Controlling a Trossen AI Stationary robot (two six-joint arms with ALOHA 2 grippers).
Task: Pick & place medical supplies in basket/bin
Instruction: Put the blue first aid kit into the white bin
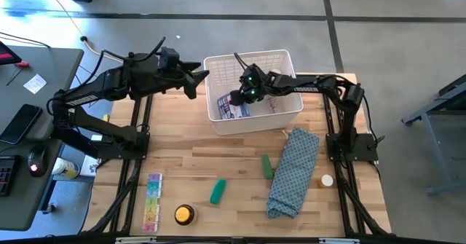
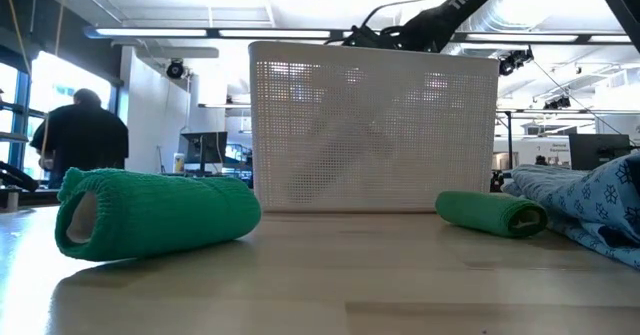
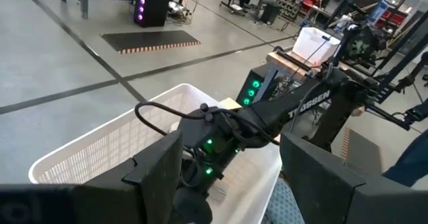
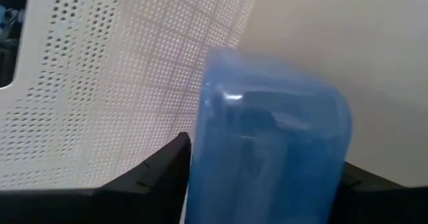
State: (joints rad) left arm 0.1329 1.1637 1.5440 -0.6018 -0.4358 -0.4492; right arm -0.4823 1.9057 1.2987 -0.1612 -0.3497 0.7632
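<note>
— Starting from the left side: where is your left gripper (image 1: pixel 195 82) sitting?

— You are holding it in the air just off the left wall of the white basket (image 1: pixel 285 60), near the tabletop's back edge. Its fingers are standing apart, and nothing is sitting between them.

— What is lying along the front of the tabletop?

— Near the front-left corner you are seeing the rainbow pill organiser strip (image 1: pixel 153 200), with the round yellow tin (image 1: pixel 184 215) just beside it at the front edge. A green tube (image 1: pixel 218 191) is lying a little further in, and a second green tube (image 1: pixel 267 165) is resting close to the blue patterned cloth (image 1: pixel 293 171).

— And the basket itself?

— It is standing at the middle of the back edge. You are reaching your right gripper (image 1: pixel 237 98) down into its left half, and the blue-white pack (image 4: pixel 267 137) is sitting inside the basket, between that gripper's fingers.

— Is the right gripper clamping it?

— I cannot tell; the fingers are flanking the pack on both sides, but contact is not showing clearly.

— Anything further right?

— A white-capped bottle (image 1: pixel 327 180) is standing between the cloth and the tabletop's right edge.
</note>
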